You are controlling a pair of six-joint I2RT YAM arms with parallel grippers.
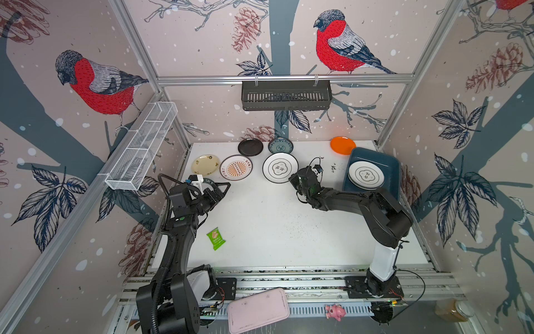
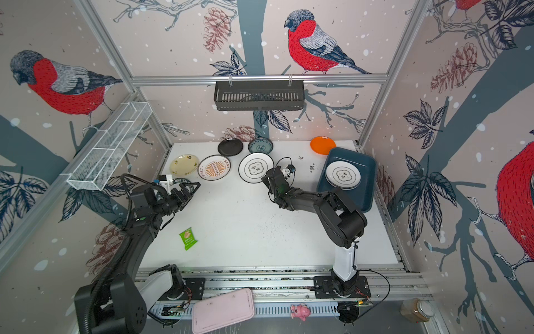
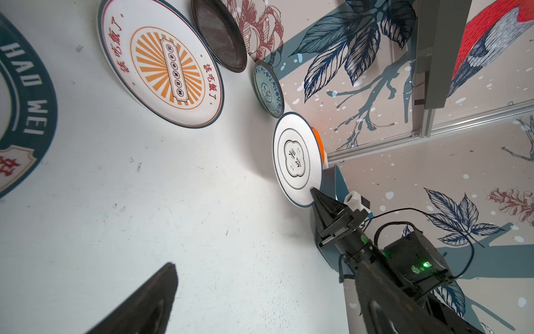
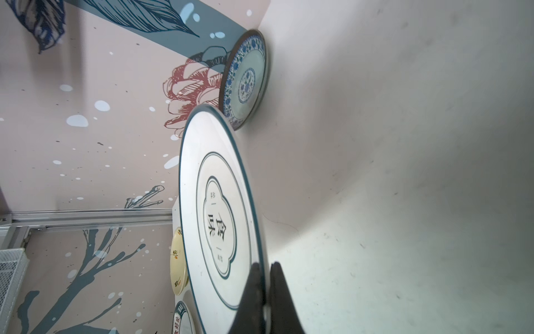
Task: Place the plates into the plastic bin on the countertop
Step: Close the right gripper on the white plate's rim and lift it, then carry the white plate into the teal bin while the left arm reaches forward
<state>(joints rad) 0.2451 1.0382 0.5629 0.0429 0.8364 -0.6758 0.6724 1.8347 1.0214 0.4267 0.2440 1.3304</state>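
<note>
1. Along far edge of bench [image 1: 274, 225], left to right: cream plate [image 1: 205, 164], sunburst plate [image 1: 236, 167], black plate [image 1: 250, 147], teal-patterned plate [image 1: 280, 145], white plate [image 1: 280, 167], orange plate [image 1: 343, 145]; last one just beside plastic bin [image 1: 388, 166] at right edge.
2. Left jaws released, held above dark-ringed plate [image 3: 34, 95] near left edge.
3. Right jaws clenched on near rim of white plate.
4. In bin: stack of white black-rimmed plates [image 1: 365, 175].
5. Open room across middle and front of bench; green packet [image 1: 215, 238] lying front left.
6. White speckled surface, aluminium rails [image 1: 289, 282] around, bird wallpaper [image 1: 338, 46] on walls.
7. Right wrist view alone: rim pinched between both fingers [image 4: 252, 289]. Left wrist view: dark-ringed plate seen close, mostly hidden under left arm in both top views.
</note>
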